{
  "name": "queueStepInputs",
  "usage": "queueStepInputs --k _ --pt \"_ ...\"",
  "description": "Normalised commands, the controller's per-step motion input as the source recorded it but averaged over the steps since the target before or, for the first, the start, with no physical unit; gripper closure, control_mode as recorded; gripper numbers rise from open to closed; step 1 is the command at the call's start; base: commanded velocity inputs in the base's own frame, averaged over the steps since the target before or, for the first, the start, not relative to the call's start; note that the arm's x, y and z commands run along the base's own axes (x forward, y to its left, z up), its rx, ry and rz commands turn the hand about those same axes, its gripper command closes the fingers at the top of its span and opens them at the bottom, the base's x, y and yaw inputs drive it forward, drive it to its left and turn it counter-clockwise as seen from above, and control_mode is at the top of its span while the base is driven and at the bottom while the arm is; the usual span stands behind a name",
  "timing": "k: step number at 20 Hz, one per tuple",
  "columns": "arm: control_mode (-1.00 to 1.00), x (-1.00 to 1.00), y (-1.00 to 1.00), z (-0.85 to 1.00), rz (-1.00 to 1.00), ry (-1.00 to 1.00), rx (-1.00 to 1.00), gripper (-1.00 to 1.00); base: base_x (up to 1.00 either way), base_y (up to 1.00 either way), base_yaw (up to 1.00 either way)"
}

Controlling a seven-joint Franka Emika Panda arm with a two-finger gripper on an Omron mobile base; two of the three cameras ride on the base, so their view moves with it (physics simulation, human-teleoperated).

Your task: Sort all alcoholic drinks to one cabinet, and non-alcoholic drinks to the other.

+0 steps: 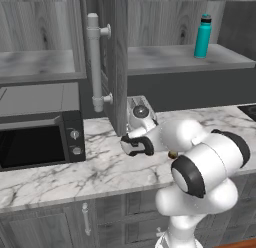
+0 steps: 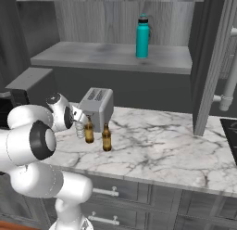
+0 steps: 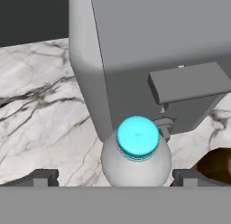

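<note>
**Open hand poised over the water bottle by the toaster**

The hand (image 3: 115,178) stands wide, its two fingertips (image 3: 41,178) spread to either side of the water bottle (image 3: 136,156) and gripping nothing. In the hand view the bottle sits between them, seen from above: a clear rounded body with a cap that looks bright cyan here. It stands on the marble table (image 3: 40,105) just in front of the grey toaster (image 3: 149,51), close under its lever.

From the right base view the bottle (image 2: 79,130) is at the toaster's (image 2: 96,106) left front corner, right beside the arm's wrist. Two beer bottles stand upright on the table (image 2: 162,145) close by: one (image 2: 89,130) just beside the water bottle, the other (image 2: 107,138) a little further right and nearer the front edge.

The teal flask (image 2: 142,37) stands upright on the shelf of the open cabinet (image 2: 115,55) above the toaster. The cabinet's door (image 1: 114,57) hangs open with its pale bar handle (image 1: 94,62). A microwave (image 1: 40,137) sits on the table to the left.
</note>
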Motion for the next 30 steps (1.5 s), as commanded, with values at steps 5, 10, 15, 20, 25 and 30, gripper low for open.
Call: queueStepInputs --k 5,10,15,20,25,30 --pt "-1.0 0.1 0.01 -0.18 0.0 0.02 0.0 -1.0 0.0 0.0 0.0" --pt "-1.0 0.14 0.01 -0.17 -0.01 0.0 0.0 -1.0 0.0 0.0 0.0" --pt "-1.0 0.15 0.01 -0.14 -0.01 0.0 0.0 -1.0 0.0 0.0 0.0" --pt "-1.0 0.3 0.08 -0.18 0.0 0.0 0.0 1.0 0.0 0.0 0.0" --pt "-1.0 0.12 0.04 -0.13 0.0 0.0 -0.03 1.0 0.0 0.0 0.0" --pt "-1.0 -0.08 0.0 -0.08 0.0 -0.03 -0.12 1.0 0.0 0.0 0.0"
